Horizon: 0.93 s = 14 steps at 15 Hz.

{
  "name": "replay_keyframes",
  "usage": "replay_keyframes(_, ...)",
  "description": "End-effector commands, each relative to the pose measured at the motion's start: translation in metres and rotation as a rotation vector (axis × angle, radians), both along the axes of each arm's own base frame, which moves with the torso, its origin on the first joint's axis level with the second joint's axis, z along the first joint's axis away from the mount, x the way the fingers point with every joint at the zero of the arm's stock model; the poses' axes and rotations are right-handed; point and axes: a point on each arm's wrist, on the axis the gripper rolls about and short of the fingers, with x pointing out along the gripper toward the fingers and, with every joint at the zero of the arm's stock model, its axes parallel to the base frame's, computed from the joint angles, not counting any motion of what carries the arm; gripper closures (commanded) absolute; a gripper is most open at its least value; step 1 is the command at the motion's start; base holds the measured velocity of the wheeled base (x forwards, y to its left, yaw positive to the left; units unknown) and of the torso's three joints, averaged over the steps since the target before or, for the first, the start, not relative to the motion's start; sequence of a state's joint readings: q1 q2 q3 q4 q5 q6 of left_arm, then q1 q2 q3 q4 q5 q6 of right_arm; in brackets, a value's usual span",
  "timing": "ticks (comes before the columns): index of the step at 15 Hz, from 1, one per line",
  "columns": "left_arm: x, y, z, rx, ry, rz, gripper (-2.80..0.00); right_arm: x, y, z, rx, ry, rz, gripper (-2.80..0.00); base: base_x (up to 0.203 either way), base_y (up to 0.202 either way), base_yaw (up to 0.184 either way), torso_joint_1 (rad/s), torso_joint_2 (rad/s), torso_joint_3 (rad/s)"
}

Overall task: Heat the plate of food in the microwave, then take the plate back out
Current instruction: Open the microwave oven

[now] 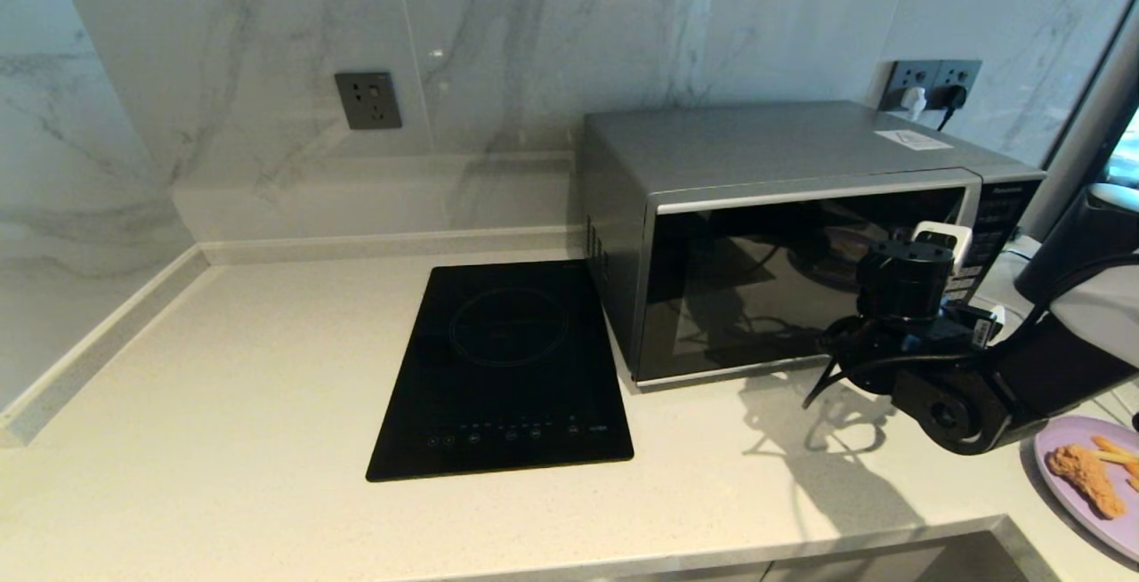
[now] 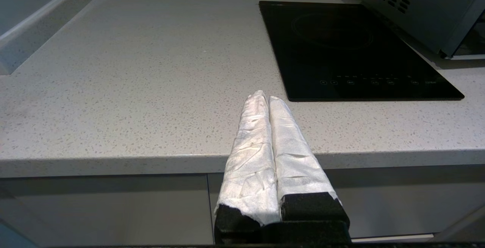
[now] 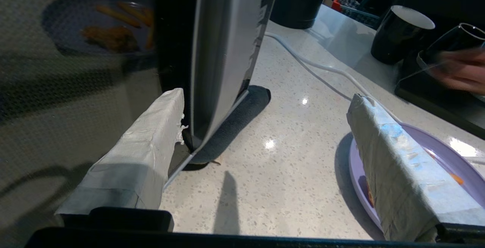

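- Right wrist view shows the right gripper [image 3: 265,123] with its two tape-wrapped fingers spread wide; one finger [image 3: 151,142] lies against the dark glass door beside the curved silver handle [image 3: 223,58], the other [image 3: 390,164] hangs above the rim of the plate, and nothing is held between them.
- Head view places that gripper at the right end of the microwave [image 1: 783,235] front, in front of the black button panel [image 1: 997,226].
- One microwave stands at the far right of the pale speckled counter [image 1: 222,404], its door shut.
- One plate of food [image 1: 1099,475], lilac, sits on the counter near the right edge, in front of and right of the microwave, bearing one golden-brown fried chunk [image 1: 1081,475] and a few orange fries [image 1: 1117,453].
- One flat black induction hob [image 1: 507,377] lies just left of the microwave.
- Two black cups [image 3: 401,32] stand beyond the plate; a white cable [image 3: 314,69] runs across the counter there.
- Two wall socket plates show: one [image 1: 367,100] on the far wall, one [image 1: 934,79] behind the microwave.
- Left gripper [image 2: 268,98] hangs off the near counter edge, left of the hob, its two wrapped fingers pressed together and empty.
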State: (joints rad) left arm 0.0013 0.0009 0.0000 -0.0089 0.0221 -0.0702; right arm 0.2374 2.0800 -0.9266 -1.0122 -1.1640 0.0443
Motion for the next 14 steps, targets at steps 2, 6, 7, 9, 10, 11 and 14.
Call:
replay_keyframes(2,0.0,0.0,0.0,0.0,0.0,0.001,0.0,0.012,0.003,-0.001,-0.007,-0.009,-0.006,-2.8,0.0,0.0,0.0,0.0,0.0,0.0)
replay_keyframes(6,0.0,0.0,0.0,0.0,0.0,0.001,0.0,0.023,0.004,0.004,-0.018,-0.017,-0.005,-2.8,0.0,0.0,0.0,0.0,0.0,0.0)
replay_keyframes(7,0.0,0.0,0.0,0.0,0.0,0.001,0.0,0.025,0.005,0.005,-0.02,-0.02,-0.005,-2.8,0.0,0.0,0.0,0.0,0.0,0.0)
replay_keyframes(9,0.0,0.0,0.0,-0.002,0.0,0.001,0.0,0.029,0.005,0.007,-0.027,-0.02,-0.008,-2.8,0.0,0.0,0.0,0.0,0.0,0.0)
replay_keyframes(10,0.0,0.0,0.0,-0.001,0.0,0.001,0.0,0.031,0.002,0.007,-0.029,-0.018,-0.015,-2.8,0.0,0.0,0.0,0.0,0.0,0.0)
replay_keyframes(11,0.0,0.0,0.0,-0.002,0.0,0.001,0.0,0.032,0.0,0.007,-0.031,-0.016,-0.021,-2.8,0.0,0.0,0.0,0.0,0.0,0.0)
replay_keyframes(14,0.0,0.0,0.0,0.0,0.0,0.001,0.0,0.035,-0.009,0.01,-0.031,-0.024,-0.04,-2.8,0.0,0.0,0.0,0.0,0.0,0.0)
